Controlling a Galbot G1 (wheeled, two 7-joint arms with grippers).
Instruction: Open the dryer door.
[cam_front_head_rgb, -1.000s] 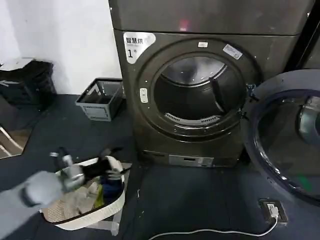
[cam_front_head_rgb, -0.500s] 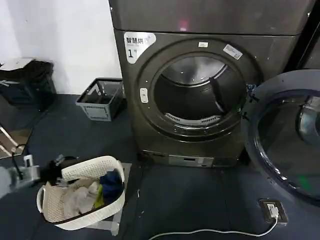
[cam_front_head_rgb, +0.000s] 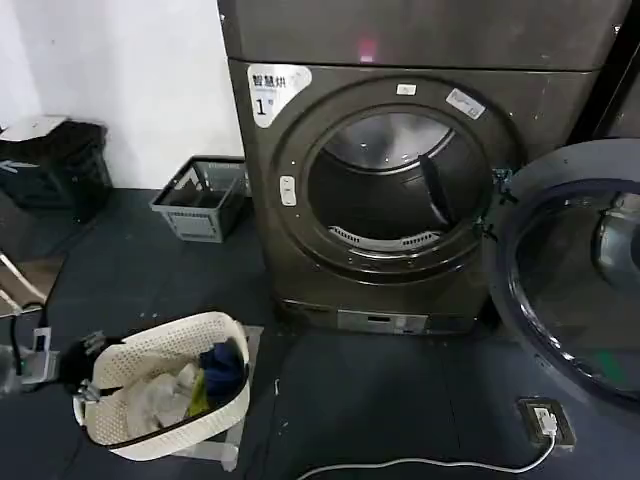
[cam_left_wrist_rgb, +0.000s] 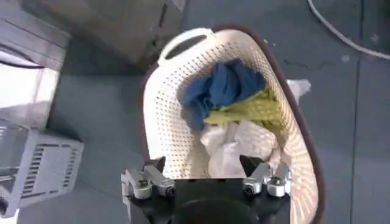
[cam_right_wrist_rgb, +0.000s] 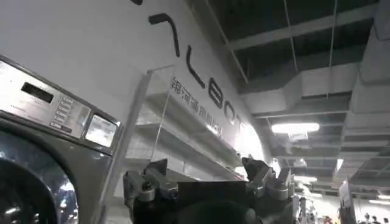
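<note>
The dryer door (cam_front_head_rgb: 580, 270) stands swung wide open at 3 o'clock of the head view, hinged on the right of the dryer (cam_front_head_rgb: 400, 190), its dark inner side and tinted glass facing the camera. The round opening shows the bare metal drum (cam_front_head_rgb: 385, 185) with nothing seen inside; a white label with the numeral 1 (cam_front_head_rgb: 275, 88) sits at the machine's 11 o'clock corner. At 9 o'clock of the dryer a grey slatted crate (cam_front_head_rgb: 203, 196) stands on the dark floor by the wall, holding nothing visible. At 7 o'clock a white perforated laundry basket (cam_front_head_rgb: 165, 395) holds blue, yellow-green and white cloth. A white cable (cam_front_head_rgb: 420, 464) runs along the floor at 5 o'clock to a floor socket (cam_front_head_rgb: 546, 420). The left gripper (cam_front_head_rgb: 80, 370) sits at the basket's outer rim at 8 o'clock, fingers spread apart and grasping nothing. The right gripper (cam_right_wrist_rgb: 207, 176) points up at a wall and ceiling beside a machine's control panel, fingers likewise parted and bare. Compared with half a second ago the left gripper is lower and closer to the basket; the door is unchanged
</note>
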